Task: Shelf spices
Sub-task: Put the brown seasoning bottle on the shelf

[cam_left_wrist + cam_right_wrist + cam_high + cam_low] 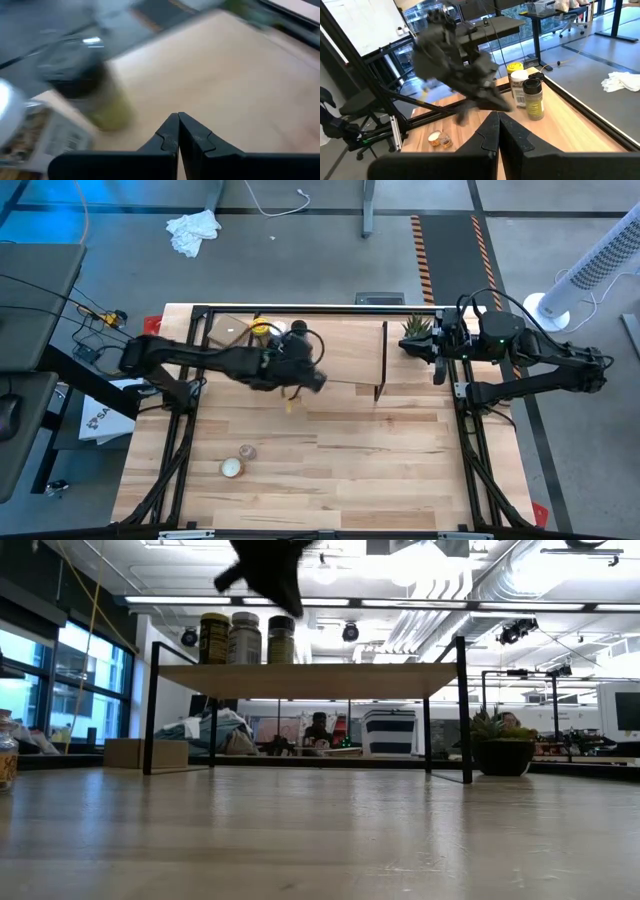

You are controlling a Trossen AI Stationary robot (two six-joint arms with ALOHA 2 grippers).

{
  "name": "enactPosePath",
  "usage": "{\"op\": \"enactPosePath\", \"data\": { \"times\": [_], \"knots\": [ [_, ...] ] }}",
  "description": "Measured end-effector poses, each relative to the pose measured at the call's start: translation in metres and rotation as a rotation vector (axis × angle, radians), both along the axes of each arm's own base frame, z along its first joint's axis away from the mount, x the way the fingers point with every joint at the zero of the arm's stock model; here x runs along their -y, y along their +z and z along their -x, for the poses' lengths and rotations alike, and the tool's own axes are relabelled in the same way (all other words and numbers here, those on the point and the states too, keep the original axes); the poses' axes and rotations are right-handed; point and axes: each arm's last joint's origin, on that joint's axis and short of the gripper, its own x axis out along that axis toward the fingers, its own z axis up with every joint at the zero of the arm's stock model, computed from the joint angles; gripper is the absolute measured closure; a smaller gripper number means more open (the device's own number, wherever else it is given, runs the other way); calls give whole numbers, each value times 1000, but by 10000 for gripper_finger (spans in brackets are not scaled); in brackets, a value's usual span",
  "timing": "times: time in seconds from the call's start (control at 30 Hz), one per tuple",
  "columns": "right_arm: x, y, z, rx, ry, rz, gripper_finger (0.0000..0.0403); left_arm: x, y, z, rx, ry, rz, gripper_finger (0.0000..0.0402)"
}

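The worktop (380,460) lies mostly bare across the lower half of the high view, with wide open room in front of the shelf (340,350), which runs along the upper edge between black frame legs. In the low view three jars stand together at the shelf's left end: the yellow jar (213,638), the white-capped jar (245,638) and the black-capped jar (281,640). The small glass jar (232,468) stands upright on the worktop at lower left, well apart from both arms. The left arm reaches in from the left edge, its left pincer (310,378) clenched and empty over the shelf just beside the black-capped jar. The right arm waits folded at the upper right, its right pincer (408,346) clenched and empty beside a small potted plant (417,326).
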Motion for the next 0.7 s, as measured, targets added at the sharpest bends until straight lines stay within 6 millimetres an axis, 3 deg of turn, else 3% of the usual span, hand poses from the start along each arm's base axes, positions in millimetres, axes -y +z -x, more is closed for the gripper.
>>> {"op": "enactPosePath", "data": {
  "times": [0.17, 0.3, 0.5, 0.6, 0.7],
  "knots": [
    [0, 0, 0, -2, 5, 1, 403, 33, 37, 33, -45, -438, 114, 401],
    [-1, 0, 0, -2, 20, -2, 403, 51, 48, 73, -166, -610, 291, 384],
    [-2, -1, -2, -8, 77, -21, 403, 81, 35, 107, -477, -770, 516, 306],
    [-2, -3, -5, -16, 82, -50, 403, 97, 30, 111, -523, -826, 505, 251],
    [-2, -5, -11, -30, 73, -102, 403, 110, 6, 122, -613, -815, 482, 200]
  ]
}}
